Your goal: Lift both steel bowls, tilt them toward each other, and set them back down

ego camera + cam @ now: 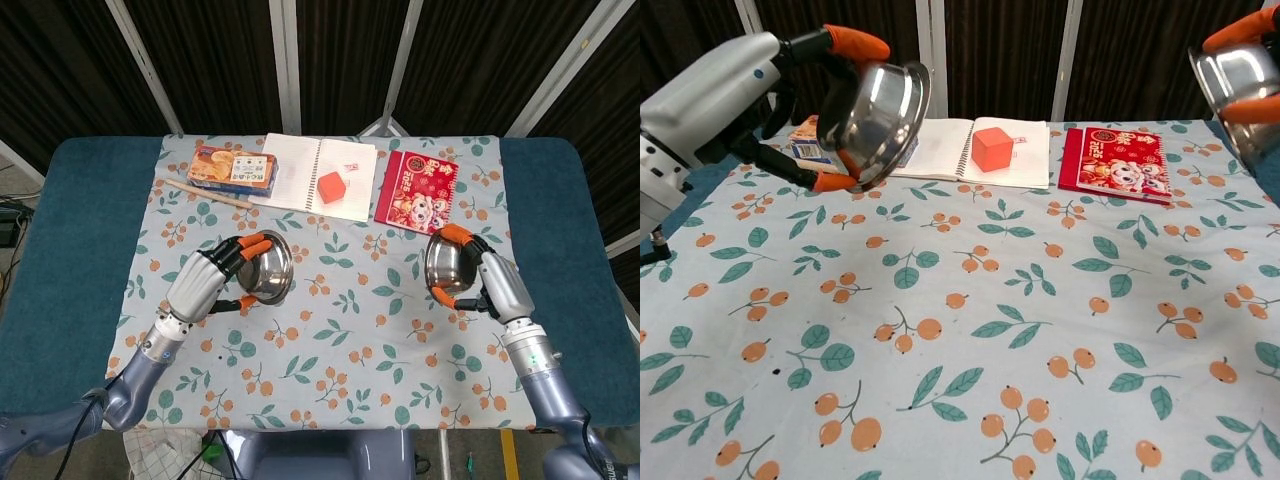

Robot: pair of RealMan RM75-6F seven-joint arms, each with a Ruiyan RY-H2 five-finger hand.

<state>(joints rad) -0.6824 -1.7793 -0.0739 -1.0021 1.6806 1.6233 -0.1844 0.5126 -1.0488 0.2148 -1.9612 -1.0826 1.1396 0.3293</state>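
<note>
Left hand (200,283), silver with orange fingertips, grips a round steel bowl (270,268) lifted clear of the floral-clothed table (340,330), its mouth tilted toward the middle. Right hand (500,285) holds the second steel bowl (446,264) in the air too, mouth tipped leftward. Behind lie an open spiral notebook (315,175) carrying a red cube (331,186), a red booklet (417,190), and a biscuit box (234,169)

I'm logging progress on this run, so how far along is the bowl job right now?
Lifting looks done: the left robot hand holds the left steel bowl clear of the tablecloth, and the right robot hand holds the right steel bowl up too. Tilting is in hand: both bowls are tipped, openings facing inward toward each other. Left to do: set both back down.
</note>
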